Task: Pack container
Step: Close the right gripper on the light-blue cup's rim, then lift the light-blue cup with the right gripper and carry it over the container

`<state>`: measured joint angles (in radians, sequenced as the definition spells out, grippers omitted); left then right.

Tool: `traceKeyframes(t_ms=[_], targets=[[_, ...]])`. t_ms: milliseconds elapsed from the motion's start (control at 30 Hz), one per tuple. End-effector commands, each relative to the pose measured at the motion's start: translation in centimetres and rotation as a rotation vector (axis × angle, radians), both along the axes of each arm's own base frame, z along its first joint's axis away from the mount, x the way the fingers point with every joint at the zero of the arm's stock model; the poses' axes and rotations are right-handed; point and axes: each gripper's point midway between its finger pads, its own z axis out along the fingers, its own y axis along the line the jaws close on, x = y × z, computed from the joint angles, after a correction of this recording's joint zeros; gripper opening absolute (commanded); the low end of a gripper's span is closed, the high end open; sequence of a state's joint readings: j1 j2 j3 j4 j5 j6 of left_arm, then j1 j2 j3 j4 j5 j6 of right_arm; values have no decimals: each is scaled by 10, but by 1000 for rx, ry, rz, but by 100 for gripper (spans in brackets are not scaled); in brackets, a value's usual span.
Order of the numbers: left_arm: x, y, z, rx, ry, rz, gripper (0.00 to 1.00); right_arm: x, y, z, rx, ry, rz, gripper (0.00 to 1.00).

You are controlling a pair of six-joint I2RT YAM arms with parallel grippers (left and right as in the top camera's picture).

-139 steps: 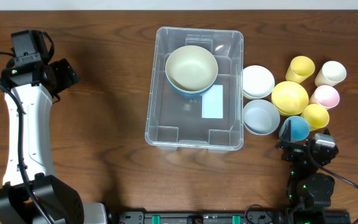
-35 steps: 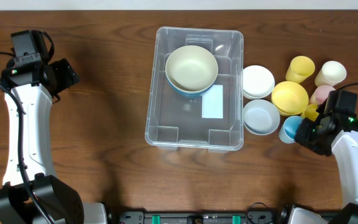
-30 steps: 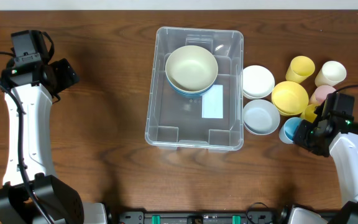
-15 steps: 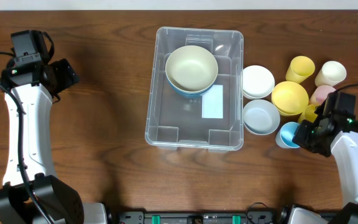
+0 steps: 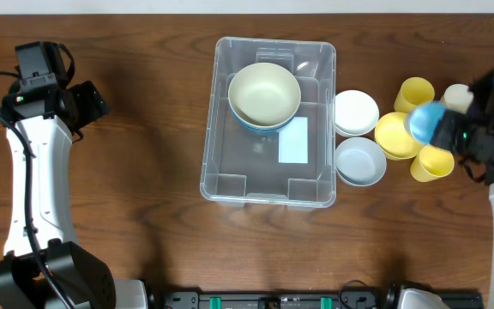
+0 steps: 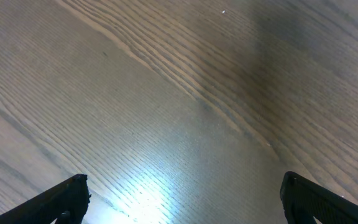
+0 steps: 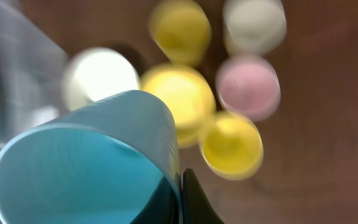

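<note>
Jaws of the right arm pinch the blue cup (image 5: 425, 122) by its rim, above the other cups (image 5: 415, 93) beside the container (image 5: 243, 161); left jaws stand spread over bare desk (image 6: 166, 93).

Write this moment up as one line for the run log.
left pincer: open, over bare table | right pincer: shut on blue cup, held above other cups | container: two nested bowls inside
</note>
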<state>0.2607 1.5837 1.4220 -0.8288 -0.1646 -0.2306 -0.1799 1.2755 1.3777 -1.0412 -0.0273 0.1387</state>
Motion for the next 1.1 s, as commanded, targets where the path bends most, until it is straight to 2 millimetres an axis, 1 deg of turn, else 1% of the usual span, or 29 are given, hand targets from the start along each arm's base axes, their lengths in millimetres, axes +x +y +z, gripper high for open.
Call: traceKeyframes(t_ms=[0, 67, 100, 167, 233, 267, 367, 467, 567, 667, 700, 867, 1067], targets=[[2, 4, 18, 27, -42, 1, 98, 18, 35, 32, -31, -108, 143, 1], [2, 4, 18, 27, -41, 1, 98, 30, 60, 38, -20, -150, 219, 1], [2, 4, 18, 27, -42, 1, 98, 36, 77, 39, -7, -168, 269, 1], [2, 4, 18, 27, -42, 1, 98, 46, 106, 39, 22, -192, 353, 1], [2, 4, 18, 27, -42, 1, 98, 54, 138, 36, 46, -208, 460, 1], [2, 4, 18, 27, -42, 1, 98, 58, 158, 30, 50, -207, 522, 1], [2, 4, 18, 27, -42, 1, 98, 61, 201, 9, 13, -177, 680, 1], [2, 4, 18, 27, -42, 1, 98, 59, 233, -15, -36, -131, 819, 1], [2, 4, 18, 27, -41, 1, 98, 62, 255, -34, -41, -108, 876, 1], [2, 4, 18, 27, -41, 1, 98, 65, 269, -43, -39, -106, 901, 1], [2, 4, 18, 27, -41, 1, 98, 65, 271, -44, -38, -105, 905, 1], [2, 4, 18, 27, -41, 1, 98, 65, 279, -41, -24, -127, 925, 1], [2, 4, 18, 27, -42, 1, 98, 65, 296, -31, 25, -184, 973, 1]])
